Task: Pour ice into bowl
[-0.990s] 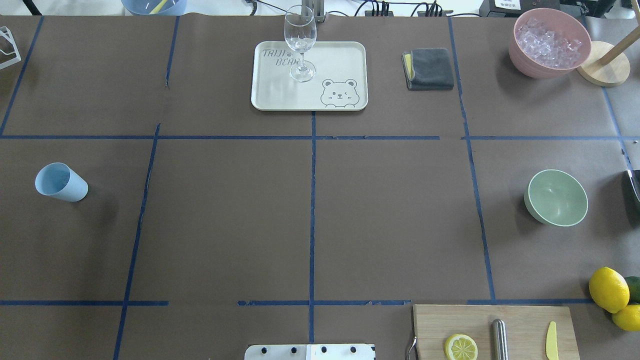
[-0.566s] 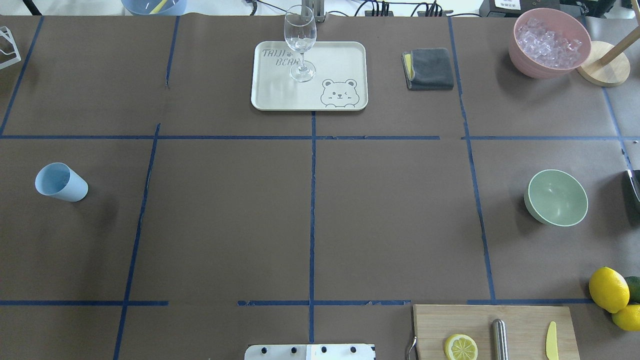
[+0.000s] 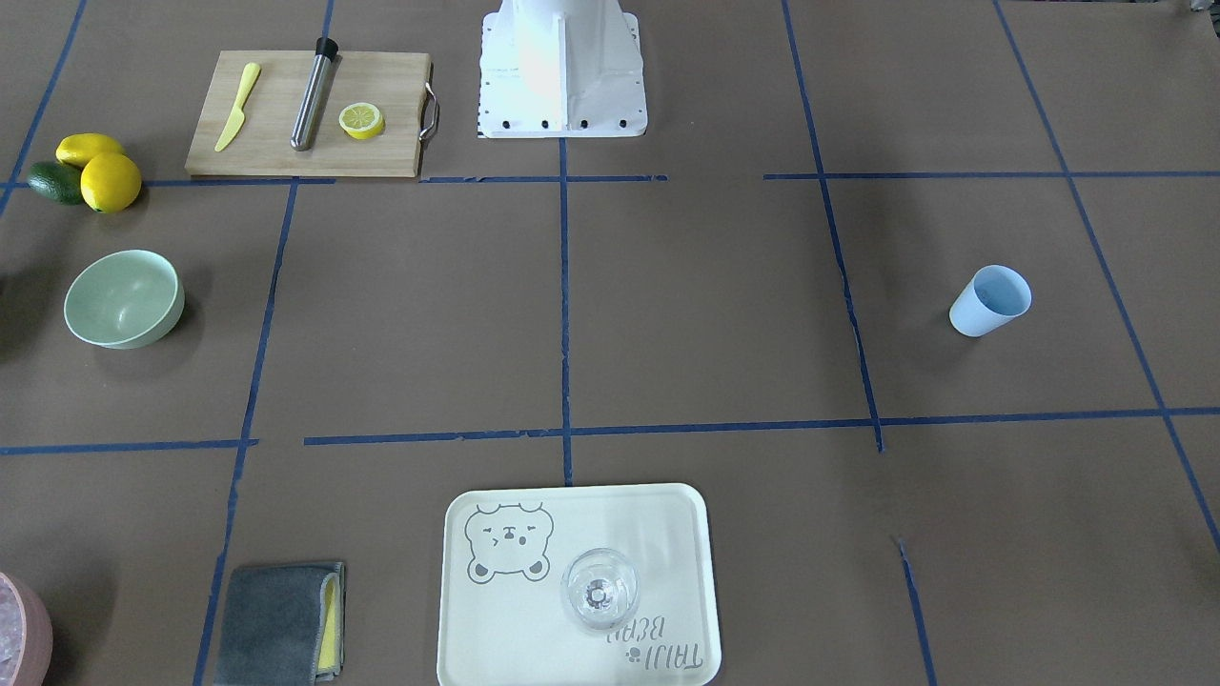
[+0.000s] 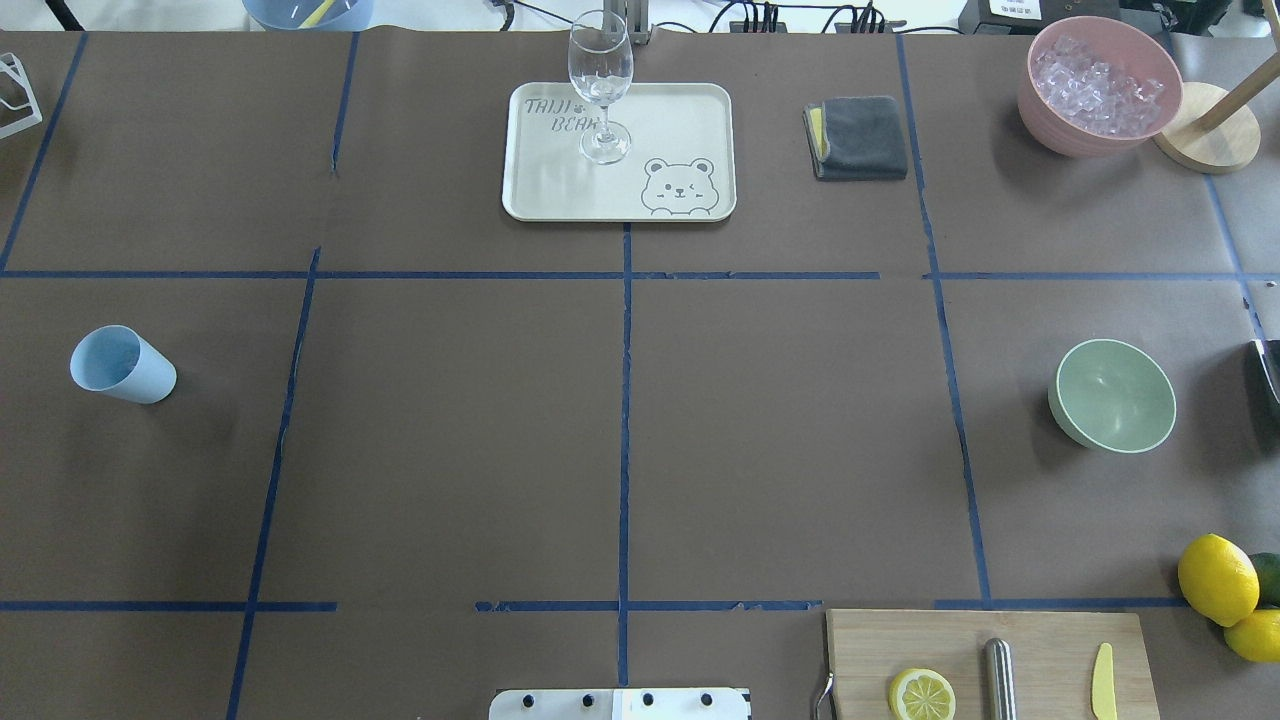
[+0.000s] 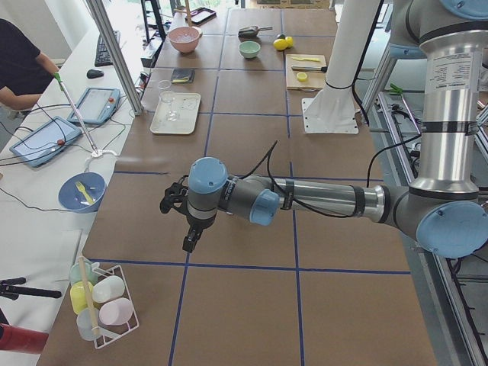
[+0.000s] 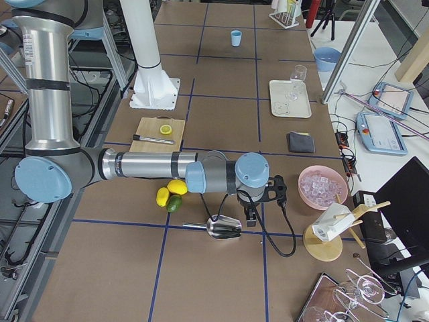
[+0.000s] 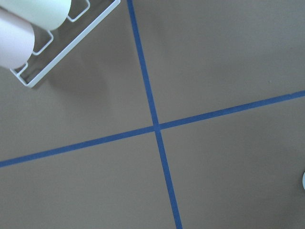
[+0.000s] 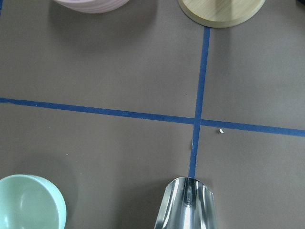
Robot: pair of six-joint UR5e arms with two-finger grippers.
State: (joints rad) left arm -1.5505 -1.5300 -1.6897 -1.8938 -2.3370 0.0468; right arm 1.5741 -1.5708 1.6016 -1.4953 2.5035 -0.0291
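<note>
The pale mint-green bowl (image 4: 1112, 395) stands upright and empty at the right of the table; it also shows in the front view (image 3: 124, 297) and at the right wrist view's bottom left (image 8: 28, 202). Clear ice cubes (image 4: 1098, 85) fill the pink container (image 4: 1060, 135) at the far right. The blue cup (image 4: 122, 364) stands at the left, with no ice visible in it. My left gripper (image 5: 191, 238) hovers over bare table beyond the cup. My right gripper (image 6: 249, 216) hangs over a metal scoop (image 6: 224, 228). Both are open.
A cream tray (image 4: 560, 195) with a wine glass (image 4: 601, 85) sits far centre, a grey cloth (image 4: 858, 137) beside it. A cutting board (image 4: 1040, 640) with a lemon half, lemons (image 4: 1217, 578), a round wooden stand (image 4: 1210, 140) and a cup rack (image 5: 99, 305) are nearby.
</note>
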